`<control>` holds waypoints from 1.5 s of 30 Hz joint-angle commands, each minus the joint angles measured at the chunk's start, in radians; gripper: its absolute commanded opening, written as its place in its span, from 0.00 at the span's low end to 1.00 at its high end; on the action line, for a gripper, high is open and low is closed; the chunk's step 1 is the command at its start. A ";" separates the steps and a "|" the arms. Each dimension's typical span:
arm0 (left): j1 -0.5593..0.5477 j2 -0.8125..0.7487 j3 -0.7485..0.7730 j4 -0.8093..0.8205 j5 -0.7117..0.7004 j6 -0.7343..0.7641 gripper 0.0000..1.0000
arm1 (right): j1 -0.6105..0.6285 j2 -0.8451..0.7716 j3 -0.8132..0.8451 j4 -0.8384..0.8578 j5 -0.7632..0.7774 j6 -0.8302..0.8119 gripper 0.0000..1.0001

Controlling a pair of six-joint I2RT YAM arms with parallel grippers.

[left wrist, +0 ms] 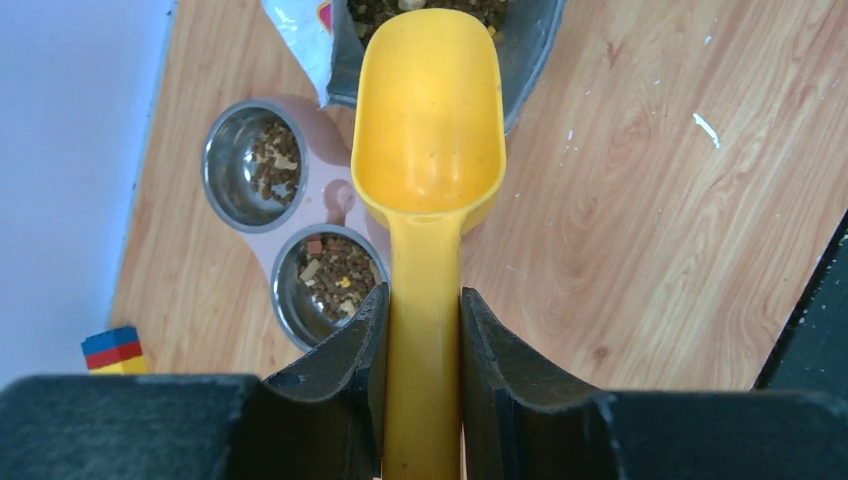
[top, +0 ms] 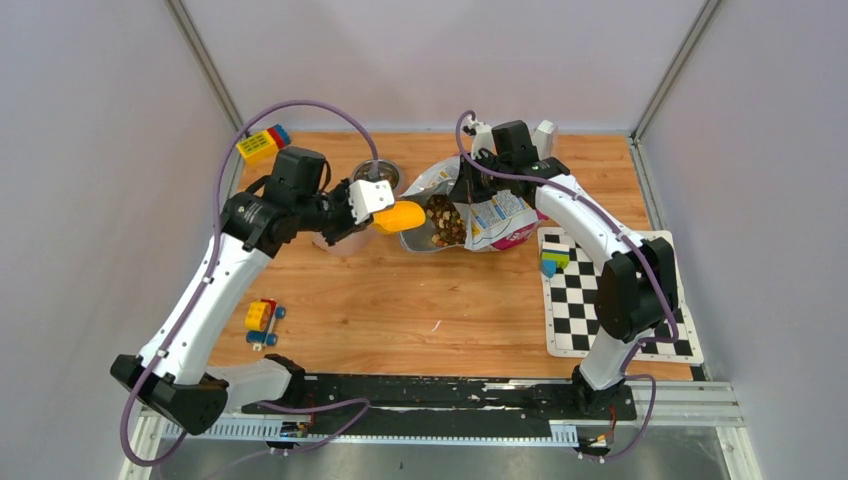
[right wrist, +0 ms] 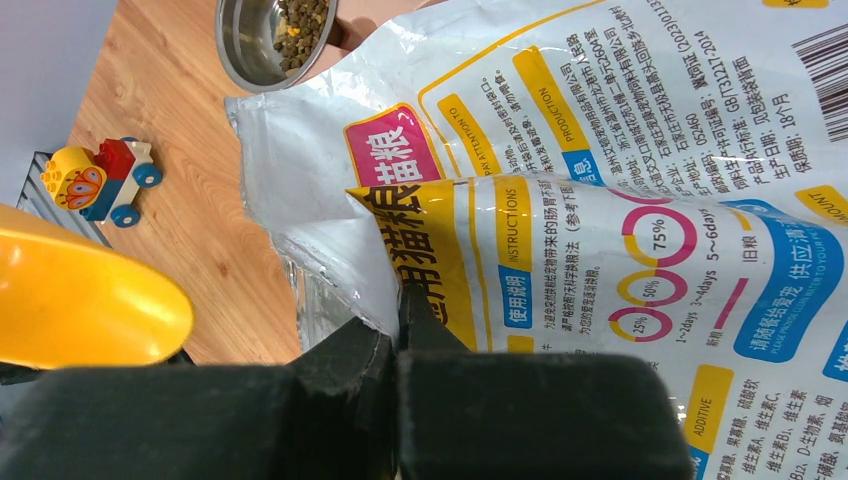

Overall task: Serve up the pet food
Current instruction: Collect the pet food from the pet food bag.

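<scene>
The pet food is brown kibble showing in the open mouth of a yellow-and-white bag that lies at the back middle of the table. More kibble lies in both steel cups of the pink double bowl. My left gripper is shut on the handle of a yellow scoop. The scoop is empty, and its tip is at the bag's mouth. My right gripper is shut on the bag's upper edge and holds the mouth open.
A toy car stands on the table at the front left. A stack of coloured blocks sits at the back left corner. A checkerboard mat with a green and blue block lies to the right. Walls close in the sides.
</scene>
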 commanded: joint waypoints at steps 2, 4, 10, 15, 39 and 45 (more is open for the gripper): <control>-0.062 0.063 0.053 0.006 -0.030 -0.053 0.00 | 0.004 -0.047 0.015 0.010 -0.028 0.002 0.00; -0.081 0.094 0.053 0.008 -0.066 -0.061 0.00 | 0.004 -0.047 0.017 0.010 -0.027 0.002 0.00; -0.131 0.175 0.071 0.015 -0.161 -0.085 0.00 | 0.004 -0.040 0.015 0.010 -0.026 0.000 0.00; -0.163 0.227 0.089 0.022 -0.193 -0.109 0.00 | 0.004 -0.037 0.016 0.010 -0.026 0.000 0.00; -0.174 0.356 -0.091 0.382 -0.236 -0.361 0.00 | 0.004 -0.039 0.013 0.010 -0.028 0.002 0.00; -0.173 0.413 -0.132 0.446 -0.199 -0.402 0.00 | 0.004 -0.042 0.013 0.010 -0.028 0.000 0.00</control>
